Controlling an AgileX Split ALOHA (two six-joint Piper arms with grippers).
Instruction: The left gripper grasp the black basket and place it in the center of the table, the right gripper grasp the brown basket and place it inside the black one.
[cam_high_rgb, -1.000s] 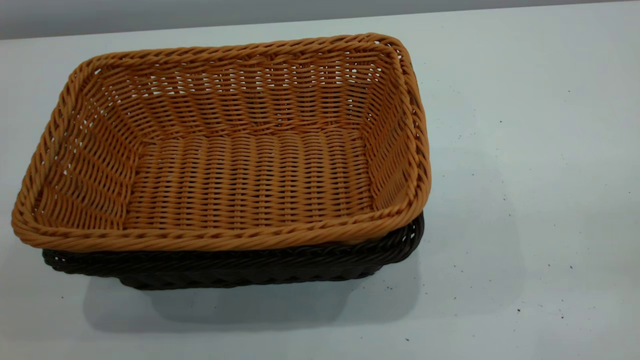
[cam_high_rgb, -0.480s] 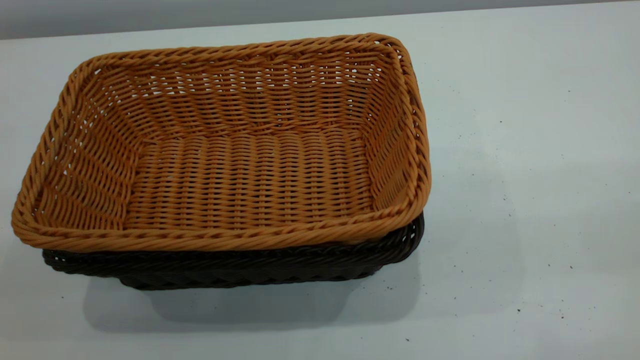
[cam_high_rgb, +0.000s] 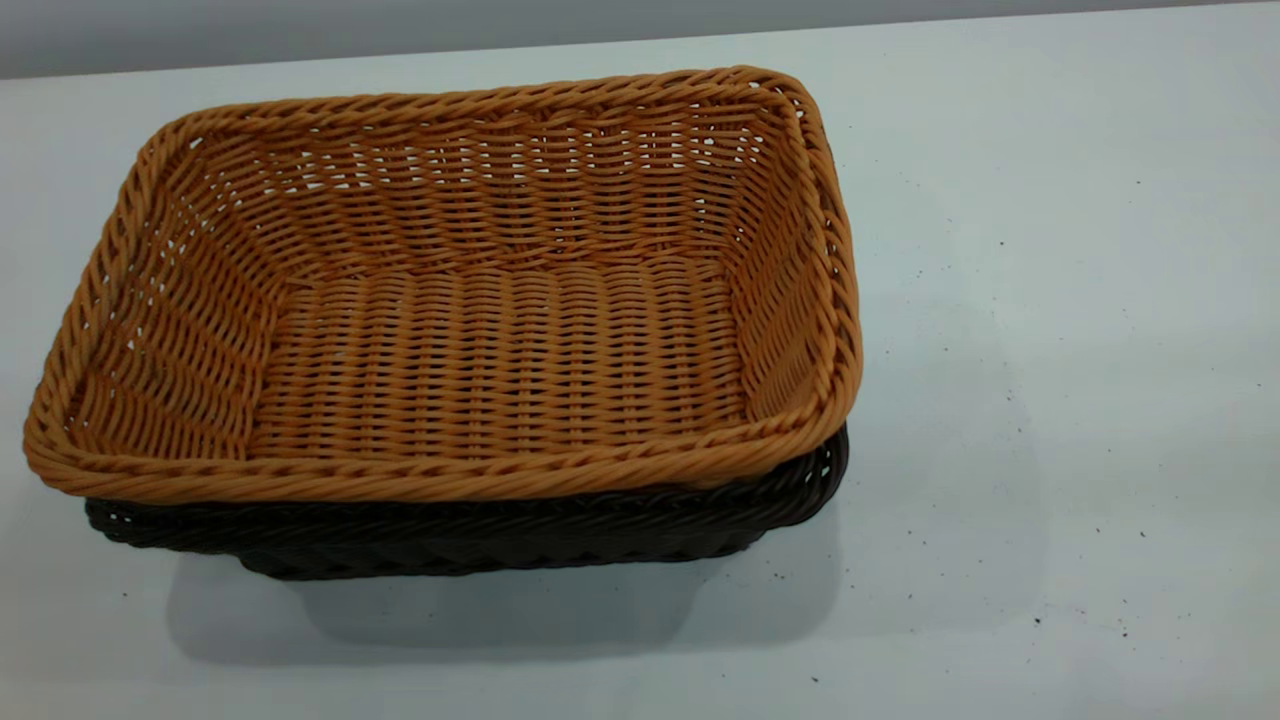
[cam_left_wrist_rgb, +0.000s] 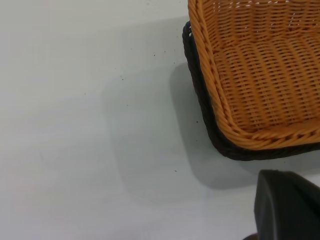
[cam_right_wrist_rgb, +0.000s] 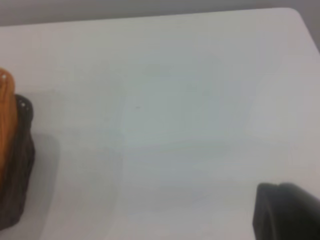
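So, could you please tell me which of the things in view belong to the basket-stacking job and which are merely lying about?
Belonging to the job:
- brown basket, nested inside the black one
- black basket, underneath
- table
- left gripper, held off the baskets
- right gripper, over bare table

Lying about:
- only tiny dark specks on the table

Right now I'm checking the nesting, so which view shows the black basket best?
The exterior view: the black basket shows its whole near side under the brown basket. The left wrist view shows only one corner's rim; the right wrist view, an end at the edge.
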